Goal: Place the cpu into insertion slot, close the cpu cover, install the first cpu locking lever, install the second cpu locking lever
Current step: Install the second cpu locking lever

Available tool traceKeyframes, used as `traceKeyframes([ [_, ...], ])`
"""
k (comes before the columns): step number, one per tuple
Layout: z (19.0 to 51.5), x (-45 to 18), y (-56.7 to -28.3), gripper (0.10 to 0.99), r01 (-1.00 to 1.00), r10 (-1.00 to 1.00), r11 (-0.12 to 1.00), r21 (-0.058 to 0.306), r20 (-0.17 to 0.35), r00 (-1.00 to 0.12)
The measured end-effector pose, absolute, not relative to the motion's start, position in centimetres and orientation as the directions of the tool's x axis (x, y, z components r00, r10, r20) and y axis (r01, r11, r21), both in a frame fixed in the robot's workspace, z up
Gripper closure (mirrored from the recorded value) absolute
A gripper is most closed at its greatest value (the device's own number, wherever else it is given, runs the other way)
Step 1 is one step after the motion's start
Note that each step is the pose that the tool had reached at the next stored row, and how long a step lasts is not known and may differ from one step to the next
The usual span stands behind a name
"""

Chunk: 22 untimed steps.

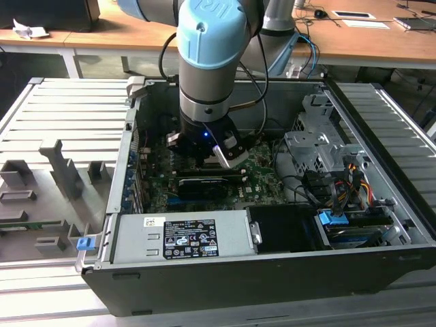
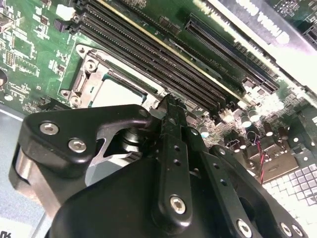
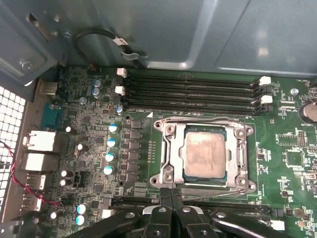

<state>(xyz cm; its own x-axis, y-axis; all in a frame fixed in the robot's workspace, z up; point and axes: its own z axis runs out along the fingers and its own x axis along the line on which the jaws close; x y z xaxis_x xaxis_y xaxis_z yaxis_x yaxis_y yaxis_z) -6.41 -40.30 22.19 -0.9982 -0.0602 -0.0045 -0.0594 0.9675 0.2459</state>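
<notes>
Gripper [image 3: 171, 198]: fingers pressed together, holding nothing, at 6 o'clock of the socket.
Cpu [image 3: 204, 155]: seated in the insertion slot [image 3: 168, 130], cpu cover [image 3: 241, 152] closed around it.
Exterior view: arm reaching down into the open computer case [image 1: 381, 266], socket hidden.

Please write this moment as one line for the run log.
cpu: seated in insertion slot | cpu cover: down over it | gripper: jaws shut, empty, at socket edge | levers: state unclear
</notes>
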Motion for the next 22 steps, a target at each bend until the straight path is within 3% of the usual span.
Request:
traceKeyframes([
  [6, 22.16, -6.47, -40.77, 0.98, -0.057, -0.058, 0.963, 0.263, -0.006, -0.998],
  [22, 21.69, -6.52, -40.83, 0.98, -0.057, -0.057, 0.963, 0.263, -0.006, -0.998],
])
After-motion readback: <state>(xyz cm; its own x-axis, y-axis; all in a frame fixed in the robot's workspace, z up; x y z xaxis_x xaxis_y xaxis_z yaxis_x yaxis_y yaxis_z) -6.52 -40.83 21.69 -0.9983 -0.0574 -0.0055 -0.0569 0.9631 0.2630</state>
